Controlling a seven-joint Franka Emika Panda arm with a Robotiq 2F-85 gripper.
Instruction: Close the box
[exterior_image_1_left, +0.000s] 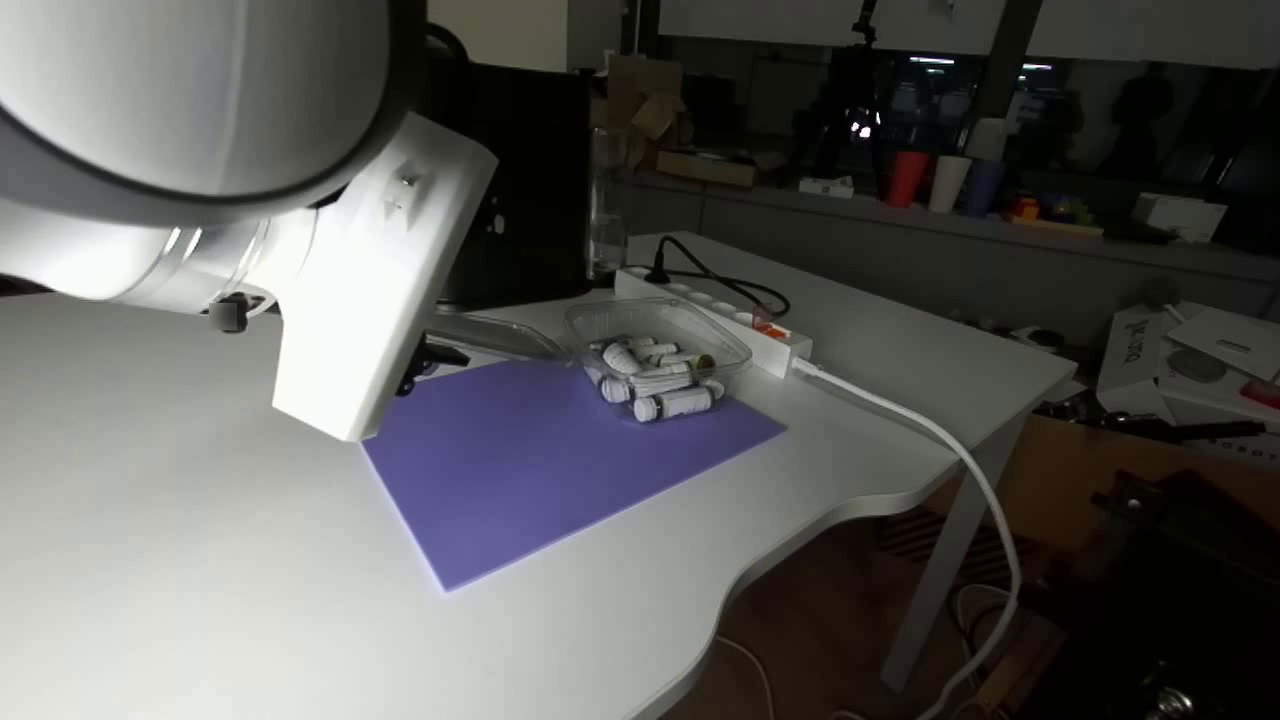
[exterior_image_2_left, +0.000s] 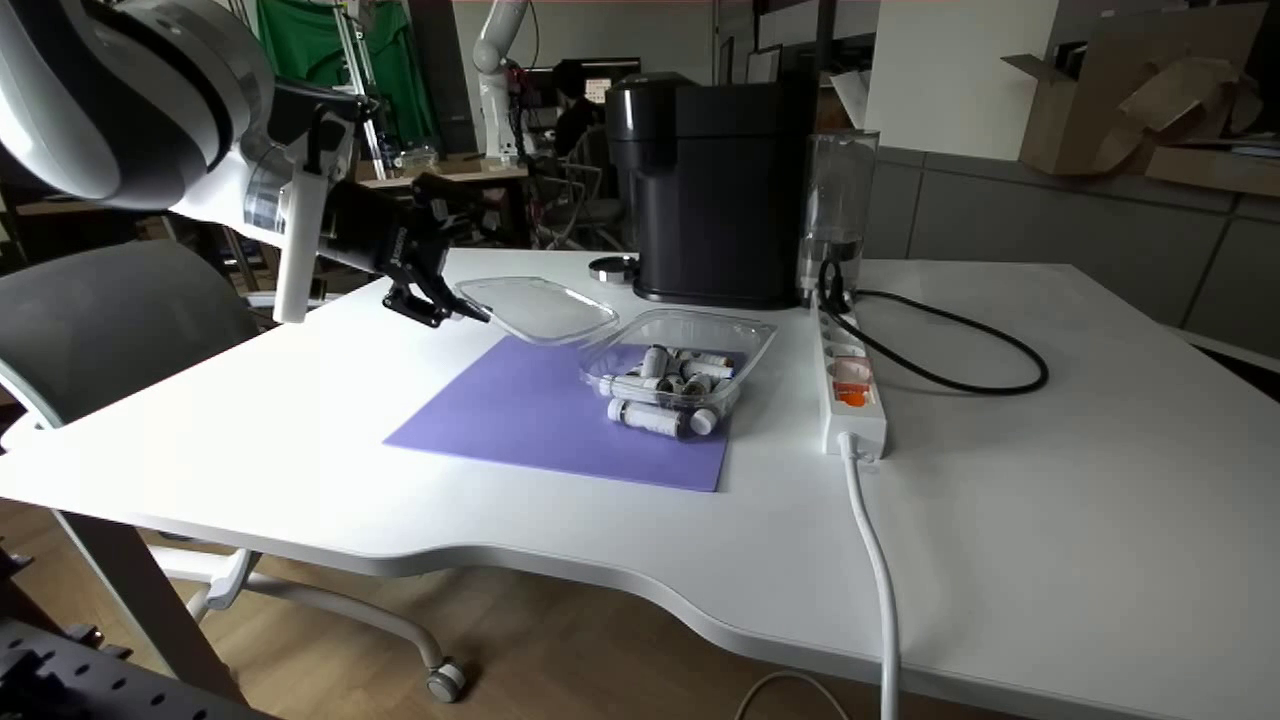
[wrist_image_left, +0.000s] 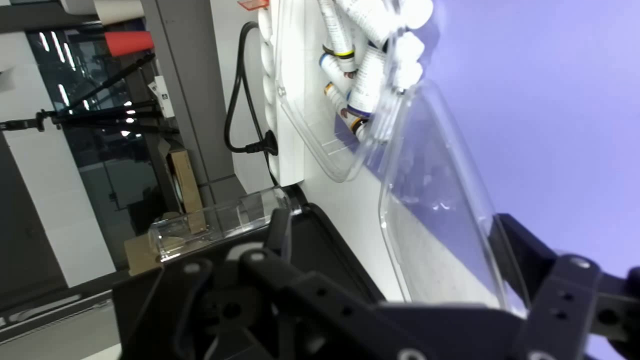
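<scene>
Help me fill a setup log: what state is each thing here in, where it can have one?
Box: open on top.
Lid: open, beside the box, not covering it.
Bottles: heaped inside the box, several visibly capped.
Jaws: open, close to the lid; contact unclear.
Mat: flat, partly under the box.
Power strip: black plug in, white cord attached; live or not, can't tell.
Black machine: upright; on or off, can't tell.

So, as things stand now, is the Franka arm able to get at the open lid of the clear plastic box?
Probably yes: in the wrist view the Robotiq gripper is open by the transparent lid, one finger close to its edge, and nothing visible blocks the way. Whether they touch, I cannot tell.
</scene>
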